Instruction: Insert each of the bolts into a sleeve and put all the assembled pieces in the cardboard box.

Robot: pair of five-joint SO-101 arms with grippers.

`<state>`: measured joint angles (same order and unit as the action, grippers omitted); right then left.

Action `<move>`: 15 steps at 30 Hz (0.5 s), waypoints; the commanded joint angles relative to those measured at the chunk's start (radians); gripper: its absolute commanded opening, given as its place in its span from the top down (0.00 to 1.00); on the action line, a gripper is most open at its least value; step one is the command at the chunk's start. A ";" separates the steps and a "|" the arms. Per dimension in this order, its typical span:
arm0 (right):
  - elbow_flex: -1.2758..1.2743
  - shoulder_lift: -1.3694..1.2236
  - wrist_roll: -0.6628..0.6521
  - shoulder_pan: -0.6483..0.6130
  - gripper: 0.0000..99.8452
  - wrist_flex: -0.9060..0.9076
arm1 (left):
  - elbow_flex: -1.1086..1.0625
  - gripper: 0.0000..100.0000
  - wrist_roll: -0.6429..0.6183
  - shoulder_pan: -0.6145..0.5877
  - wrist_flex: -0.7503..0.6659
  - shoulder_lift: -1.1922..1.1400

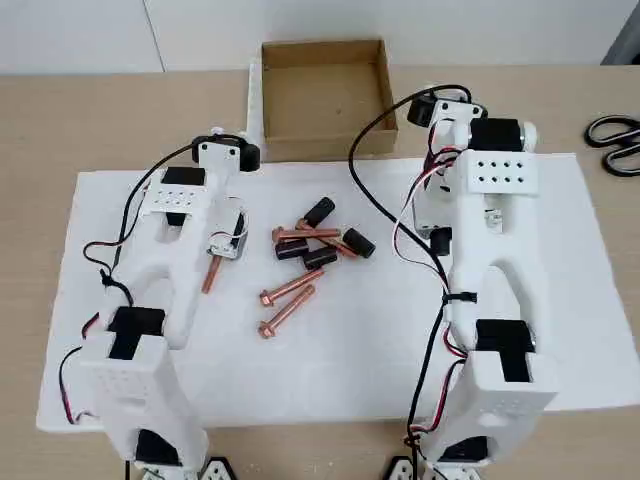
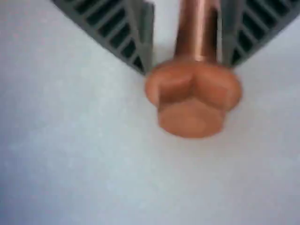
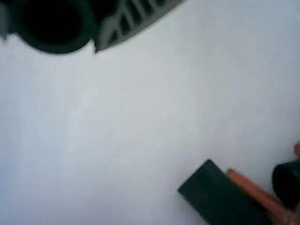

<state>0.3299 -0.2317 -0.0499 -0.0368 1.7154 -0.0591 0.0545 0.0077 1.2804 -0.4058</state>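
Low over sheet [image 1: 350, 360], left gripper [image 2: 185, 47] pinching bolt [image 2: 192, 103]

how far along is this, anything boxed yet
Done: nothing boxed yet; the cardboard box holds no pieces. In hand: the left claw grips a copper bolt, and the right claw seems shut on a black sleeve, not yet joined. Remaining: mating that pair, then the loose bolts and sleeves on the white sheet, then boxing everything.
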 commanded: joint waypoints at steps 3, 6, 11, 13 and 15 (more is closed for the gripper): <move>0.046 0.064 -0.003 0.001 0.99 0.018 | 0.024 0.98 -0.009 -0.008 -0.032 -0.017; 0.046 0.064 -0.003 0.001 0.99 0.018 | 0.024 0.98 -0.009 -0.008 -0.032 -0.017; 0.046 0.064 -0.003 0.001 0.99 0.018 | 0.027 0.99 -0.009 0.000 -0.017 -0.012; 0.046 0.064 -0.003 -0.001 0.99 0.018 | 0.041 1.00 -0.009 0.000 0.012 0.011; 0.046 0.068 -0.003 -0.004 0.99 0.018 | 0.051 1.00 -0.009 0.000 0.032 0.041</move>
<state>0.3299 -0.2317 -0.0499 -0.0368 1.7154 -0.0407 0.0514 0.0123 1.3034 -0.4058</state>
